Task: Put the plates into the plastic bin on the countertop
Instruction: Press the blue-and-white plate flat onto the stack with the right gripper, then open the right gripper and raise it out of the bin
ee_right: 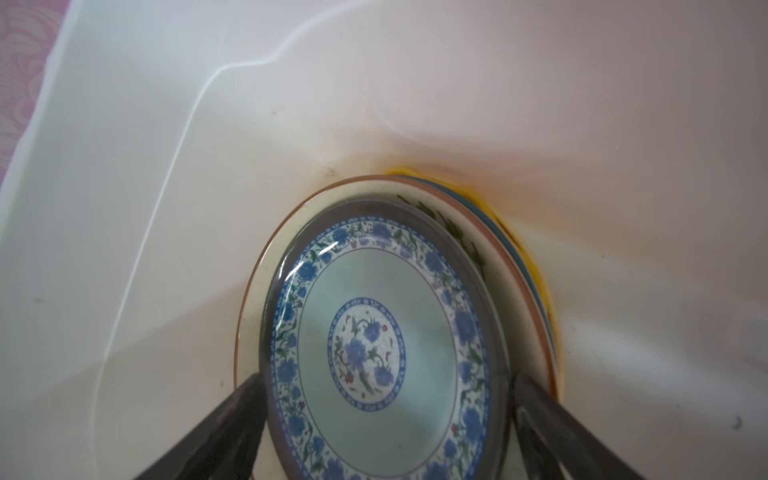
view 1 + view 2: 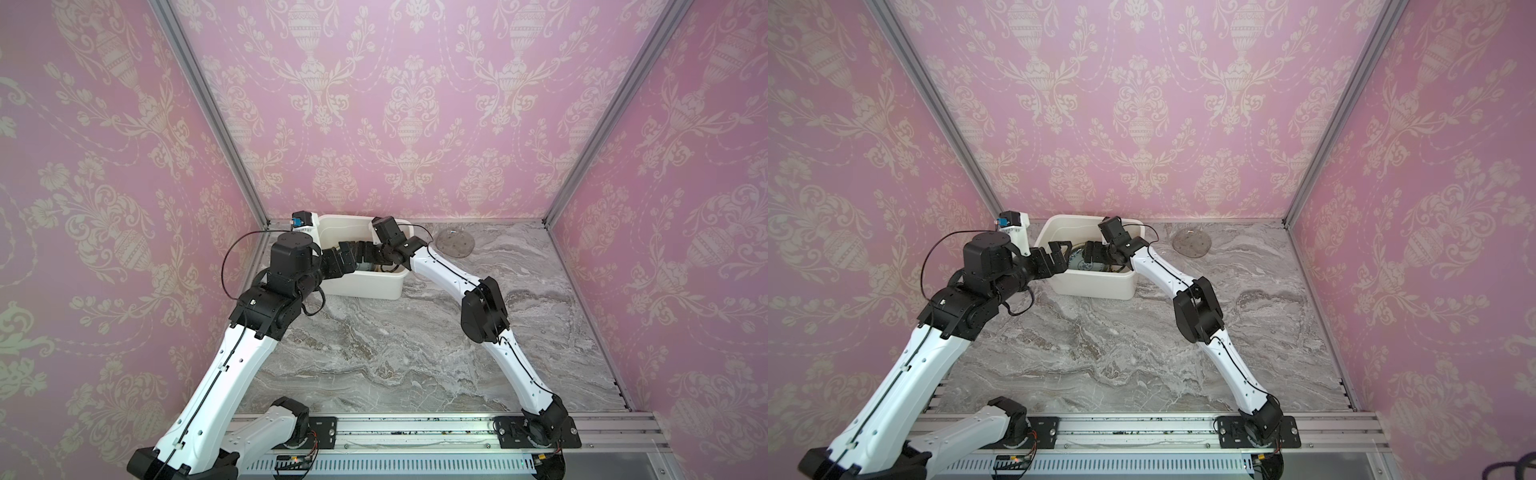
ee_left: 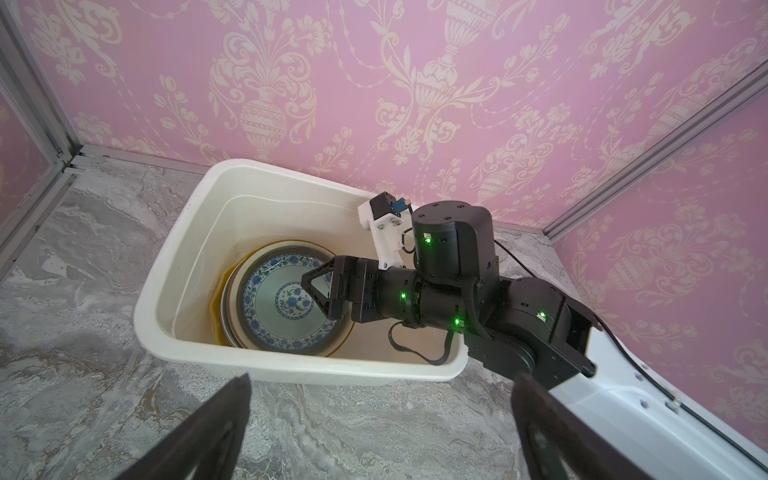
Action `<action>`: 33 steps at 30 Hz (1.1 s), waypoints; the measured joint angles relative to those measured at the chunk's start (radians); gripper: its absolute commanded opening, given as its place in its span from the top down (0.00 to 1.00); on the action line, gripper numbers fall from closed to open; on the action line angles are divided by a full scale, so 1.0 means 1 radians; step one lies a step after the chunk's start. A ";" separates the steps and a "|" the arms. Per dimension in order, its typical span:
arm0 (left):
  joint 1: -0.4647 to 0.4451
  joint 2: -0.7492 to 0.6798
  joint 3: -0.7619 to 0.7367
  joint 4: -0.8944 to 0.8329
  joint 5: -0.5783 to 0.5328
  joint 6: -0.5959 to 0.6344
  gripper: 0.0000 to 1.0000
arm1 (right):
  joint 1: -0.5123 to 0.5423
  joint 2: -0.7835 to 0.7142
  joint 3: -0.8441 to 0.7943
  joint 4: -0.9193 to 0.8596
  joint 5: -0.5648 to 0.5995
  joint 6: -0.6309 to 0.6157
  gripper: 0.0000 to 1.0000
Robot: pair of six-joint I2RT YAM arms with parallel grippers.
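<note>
Here, blue-patterned plate (image 1: 374, 345) — floral rim, stacked

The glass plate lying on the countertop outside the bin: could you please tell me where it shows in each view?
In a top view: the glass plate lies flat at the far edge of the countertop, right of the plastic bin and apart from it.
In a top view: the same spot, right of the bin.
Left wrist: not in it.
Right wrist: not in it.
Shared landmark: the bin, seen in all four views.

white bin (image 3: 266, 365); blue-floral plate (image 1: 374, 353); grey veined countertop (image 2: 395, 353); pink damask walls (image 2: 374, 104)
</note>
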 measured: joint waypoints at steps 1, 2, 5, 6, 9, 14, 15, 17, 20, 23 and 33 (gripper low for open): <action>0.000 0.000 0.001 0.000 0.000 0.000 0.01 | 0.004 0.000 -0.007 0.013 0.008 -0.023 0.07; 0.000 0.001 0.003 0.000 0.000 0.000 0.01 | 0.006 0.000 -0.014 0.023 0.016 -0.042 0.07; 0.000 0.008 0.011 0.000 0.000 0.000 0.01 | 0.019 0.000 -0.027 0.044 0.046 -0.105 0.06; 0.000 0.011 0.014 0.000 0.000 0.000 0.01 | 0.023 0.000 -0.029 0.047 0.056 -0.122 0.06; 0.000 0.013 0.018 0.000 0.000 0.000 0.01 | 0.028 -0.005 -0.046 0.069 0.079 -0.164 0.03; 0.000 0.010 0.025 0.000 0.000 0.000 0.01 | 0.029 -0.041 -0.062 0.095 0.105 -0.214 0.02; 0.000 0.009 0.026 0.000 0.000 0.000 0.01 | 0.029 -0.055 -0.062 0.100 0.108 -0.221 0.01; 0.000 0.004 0.027 -0.001 0.000 0.000 0.01 | 0.029 -0.082 -0.062 0.105 0.115 -0.233 0.01; 0.000 -0.013 0.029 -0.002 0.000 -0.001 0.01 | 0.029 -0.129 -0.062 0.110 0.119 -0.238 0.01; 0.000 -0.029 0.042 -0.008 0.000 -0.001 0.01 | 0.029 -0.180 -0.063 0.118 0.128 -0.238 0.01; 0.000 -0.058 0.105 -0.060 0.024 -0.010 0.01 | 0.010 -0.547 -0.366 0.179 0.166 -0.227 0.00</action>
